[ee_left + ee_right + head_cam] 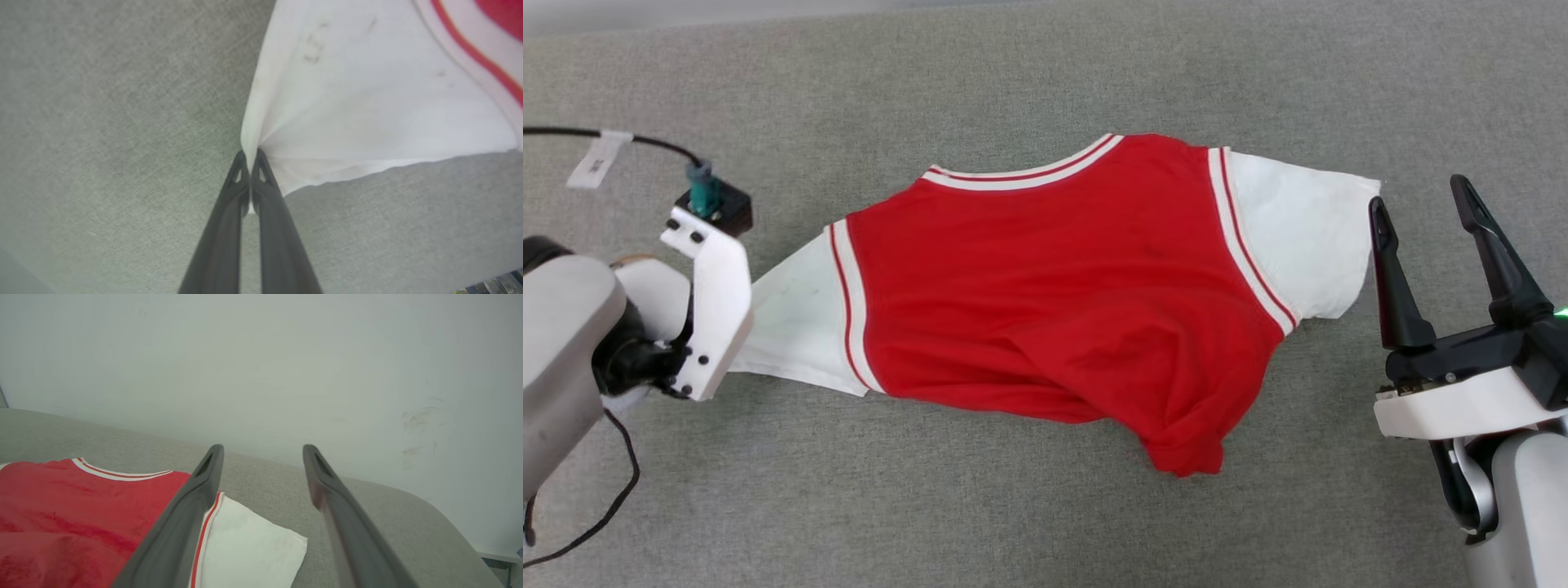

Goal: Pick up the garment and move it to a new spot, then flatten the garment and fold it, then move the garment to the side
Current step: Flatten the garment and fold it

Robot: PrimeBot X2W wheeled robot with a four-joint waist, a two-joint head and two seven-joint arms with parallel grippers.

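Here the left gripper point(249, 157) is clamped tight on one white sleeve edge of the garment point(1054, 286), cloth puckering at its tips. The right gripper point(1419, 196) hovers just beside the garment's other sleeve, fingers spread apart. The garment lies rumpled, spread across grey upholstery point(1013, 523); beyond it stands a pale wall point(261, 355).

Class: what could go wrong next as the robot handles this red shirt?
The left gripper pinches only the edge of a white sleeve, so the red jersey-style shirt could slip free when lifted. The right gripper is open beside the other sleeve; a one-sided lift may worsen the bunched hem.
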